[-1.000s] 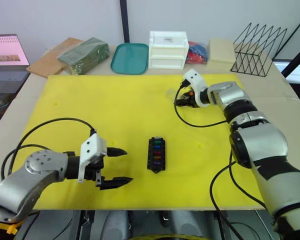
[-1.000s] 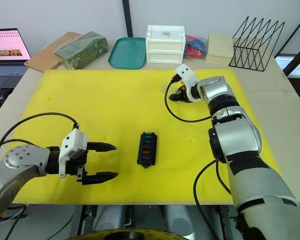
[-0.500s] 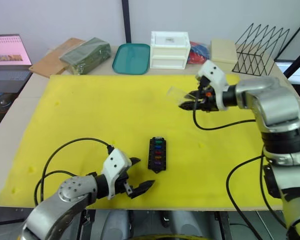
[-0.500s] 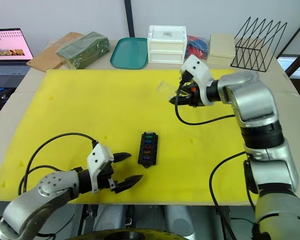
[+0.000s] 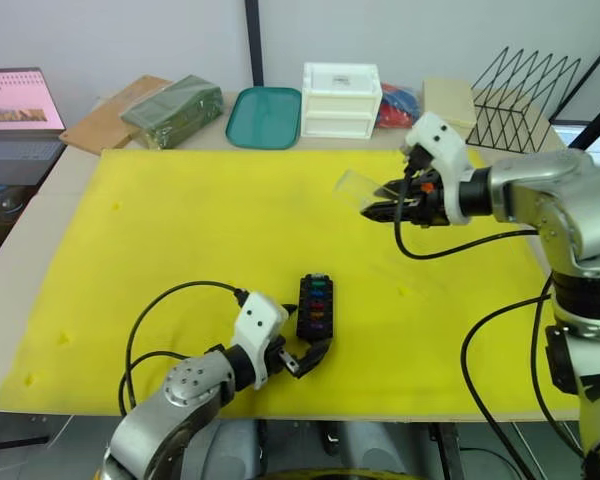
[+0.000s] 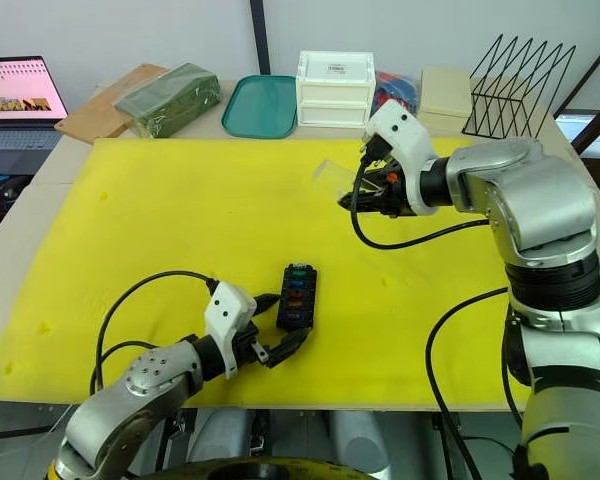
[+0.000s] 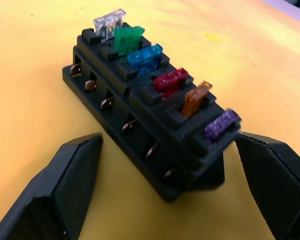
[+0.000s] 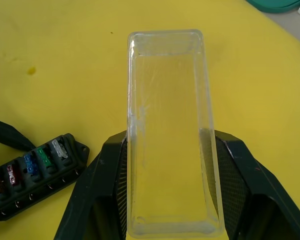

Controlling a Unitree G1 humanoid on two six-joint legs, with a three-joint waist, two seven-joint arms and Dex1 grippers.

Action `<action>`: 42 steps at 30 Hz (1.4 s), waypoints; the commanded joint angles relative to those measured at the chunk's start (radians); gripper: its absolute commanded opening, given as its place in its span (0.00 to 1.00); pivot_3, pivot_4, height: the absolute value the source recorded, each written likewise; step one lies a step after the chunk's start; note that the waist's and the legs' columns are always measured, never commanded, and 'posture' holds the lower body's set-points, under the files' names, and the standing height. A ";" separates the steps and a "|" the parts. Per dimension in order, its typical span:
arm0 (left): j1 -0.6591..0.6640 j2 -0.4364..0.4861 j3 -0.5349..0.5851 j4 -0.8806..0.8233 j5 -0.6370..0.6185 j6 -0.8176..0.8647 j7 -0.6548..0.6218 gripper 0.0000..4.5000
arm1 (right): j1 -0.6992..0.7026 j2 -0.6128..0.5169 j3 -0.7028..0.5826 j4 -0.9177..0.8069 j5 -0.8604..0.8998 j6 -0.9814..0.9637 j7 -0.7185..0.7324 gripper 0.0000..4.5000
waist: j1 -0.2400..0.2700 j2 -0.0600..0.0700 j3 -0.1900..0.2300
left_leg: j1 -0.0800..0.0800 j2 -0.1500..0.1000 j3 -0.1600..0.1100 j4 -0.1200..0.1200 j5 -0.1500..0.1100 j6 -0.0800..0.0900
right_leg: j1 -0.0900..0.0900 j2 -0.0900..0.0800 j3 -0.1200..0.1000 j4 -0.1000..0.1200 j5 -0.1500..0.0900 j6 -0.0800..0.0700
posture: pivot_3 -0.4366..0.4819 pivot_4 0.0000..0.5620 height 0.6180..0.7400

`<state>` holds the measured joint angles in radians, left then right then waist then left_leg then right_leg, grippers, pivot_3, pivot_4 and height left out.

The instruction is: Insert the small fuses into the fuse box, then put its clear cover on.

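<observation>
The black fuse box (image 5: 314,308) lies on the yellow mat (image 5: 180,220), near its front edge. Several small fuses (image 7: 155,75) stand in its slots in one row: clear, green, blue, red, orange, purple. My left gripper (image 5: 305,340) is open at the box's near end, one finger on each side, touching nothing. My right gripper (image 5: 380,205) hovers over the back right of the mat, shut on the clear cover (image 8: 165,100). The cover (image 5: 355,187) sticks out past the fingertips, with its hollow side toward the wrist camera.
Along the table's back stand a green pack (image 5: 175,105), a teal tray (image 5: 264,116), a white drawer box (image 5: 340,98), a beige box (image 5: 448,100) and a black wire rack (image 5: 520,95). A laptop (image 5: 20,110) sits at the far left.
My left gripper has moved right along the front edge and now straddles the fuse box's near end. My right gripper has lifted the clear cover off the mat and shifted slightly right.
</observation>
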<state>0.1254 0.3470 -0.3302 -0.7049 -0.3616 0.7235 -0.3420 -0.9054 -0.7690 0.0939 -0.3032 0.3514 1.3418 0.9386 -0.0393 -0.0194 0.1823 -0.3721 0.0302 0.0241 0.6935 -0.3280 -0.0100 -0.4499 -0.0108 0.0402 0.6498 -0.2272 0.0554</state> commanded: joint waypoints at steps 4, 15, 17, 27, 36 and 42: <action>-0.014 -0.030 -0.064 0.011 0.044 -0.002 0.033 1.00 | -0.036 -0.043 -0.033 -0.036 0.058 0.008 -0.032 0.42 | 0.001 0.000 0.000 | 0.000 0.000 0.000 0.000 0.000 0.000 | 0.000 0.000 0.000 0.000 0.000 0.000 | 0.48 0.27 1.00; -0.019 -0.100 -0.083 0.009 0.161 0.021 0.162 0.86 | -0.039 -0.066 -0.011 -0.027 0.105 -0.009 -0.064 0.42 | -0.002 0.000 0.000 | 0.000 0.000 0.000 0.000 0.000 0.000 | 0.001 0.000 0.000 -0.001 0.000 0.000 | 0.48 0.27 1.00; -0.017 -0.088 -0.071 -0.003 0.160 0.025 0.154 0.70 | -0.038 -0.065 -0.009 -0.026 0.112 -0.015 -0.068 0.42 | -0.003 0.000 0.000 | 0.000 0.000 0.000 0.000 0.000 0.000 | 0.001 0.000 0.000 -0.001 0.000 0.000 | 0.48 0.27 1.00; -0.030 0.048 0.057 -0.024 0.078 0.012 0.004 0.57 | -0.030 -0.060 -0.006 -0.031 0.126 -0.045 -0.085 0.42 | -0.005 0.000 0.000 | 0.001 0.001 0.000 0.000 0.000 0.000 | 0.000 0.001 0.000 0.000 0.000 0.000 | 0.48 0.27 1.00; -0.204 0.312 0.155 0.200 -0.058 -0.190 -0.505 0.57 | 0.028 -0.135 0.003 -0.148 0.223 -0.078 0.011 0.42 | -0.002 0.000 0.000 | 0.000 0.001 0.000 0.000 0.000 0.000 | 0.000 0.001 -0.003 -0.001 0.000 0.000 | 0.48 0.27 1.00; -0.463 0.360 0.061 0.545 -0.027 -0.378 -0.873 0.57 | 0.059 -0.168 0.038 -0.204 0.254 -0.118 0.054 0.42 | -0.002 0.000 0.000 | -0.001 0.000 0.001 0.000 0.000 0.000 | 0.000 0.001 -0.003 -0.003 0.000 0.000 | 0.48 0.27 1.00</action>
<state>-0.3031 0.7193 -0.2478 -0.2039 -0.3968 0.4053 -1.1340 -0.8356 -0.9245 0.1439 -0.4711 0.5878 1.2470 0.9804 -0.0414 -0.0195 0.1826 -0.3736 0.0302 0.0246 0.6931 -0.3281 -0.0098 -0.4503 -0.0102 0.0368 0.6467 -0.2276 0.0555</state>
